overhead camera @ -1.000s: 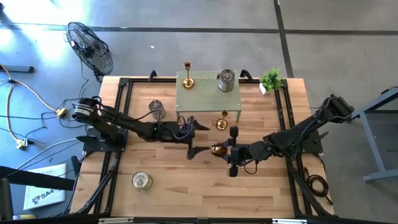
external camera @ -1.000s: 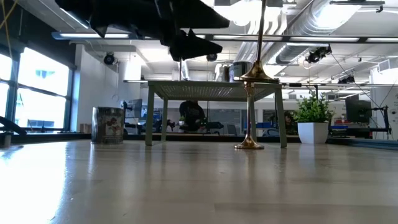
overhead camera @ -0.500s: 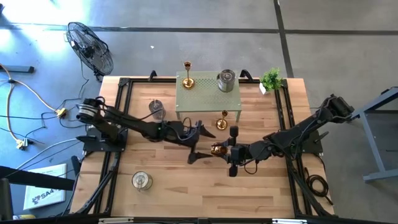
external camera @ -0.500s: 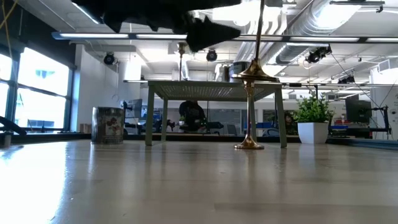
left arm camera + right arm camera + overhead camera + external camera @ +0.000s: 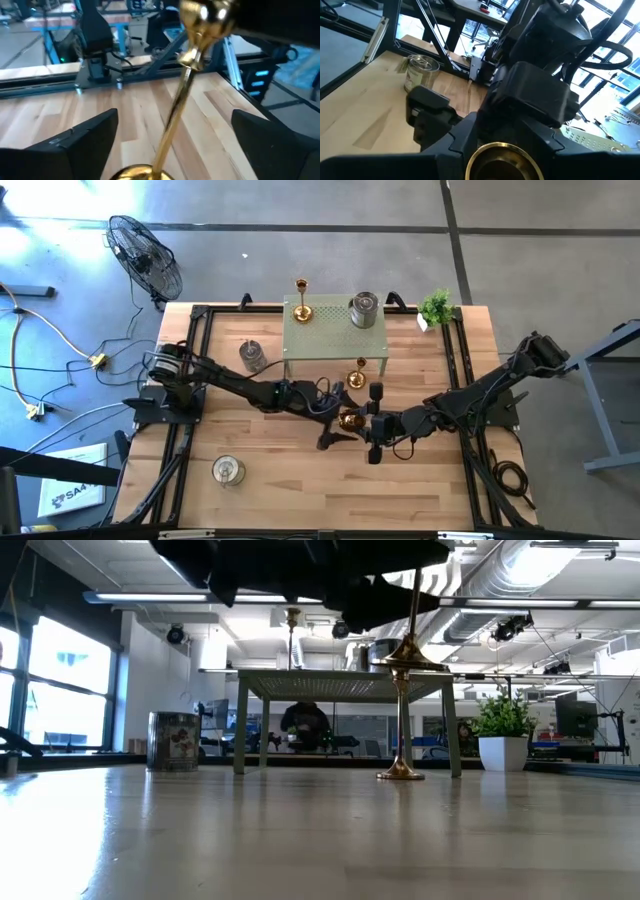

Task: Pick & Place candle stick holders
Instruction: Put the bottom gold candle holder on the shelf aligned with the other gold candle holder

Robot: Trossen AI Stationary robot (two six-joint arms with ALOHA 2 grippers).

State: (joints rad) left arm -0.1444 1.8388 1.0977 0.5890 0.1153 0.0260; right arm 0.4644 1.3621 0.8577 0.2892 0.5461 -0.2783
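My right gripper (image 5: pixel 360 423) is shut on a gold candle stick holder (image 5: pixel 347 420) above the table's middle. My left gripper (image 5: pixel 334 416) stands open facing it, one finger on each side of the holder's thin stem (image 5: pixel 175 107), touching nothing. A second gold holder (image 5: pixel 356 375) stands on its round base on the table in front of a green stand (image 5: pixel 335 330). On the stand are a third gold holder (image 5: pixel 301 300) and a silver jar-like holder (image 5: pixel 365 309). Two more silver ones (image 5: pixel 252 355) (image 5: pixel 228 470) stand on the table. My right gripper pinches the gold holder's bulbous cup end (image 5: pixel 202 17) between its two fingers, coming level from the table's right. A round gold rim (image 5: pixel 502 159) shows between its fingers. The holder is lifted clear and tilted, its stem slanting off to the round base (image 5: pixel 137 174) at my left gripper.
A small green potted plant (image 5: pixel 437 307) stands at the far right corner beside the stand. Black frame rails (image 5: pixel 195 360) run along the table's left and right sides. A floor fan (image 5: pixel 145 255) stands beyond the far left corner.
My left gripper has moved toward the table's right, up to my right gripper, rolling a little. Its open fingers now stand on either side of the held gold holder. My right gripper and the holder have kept still.
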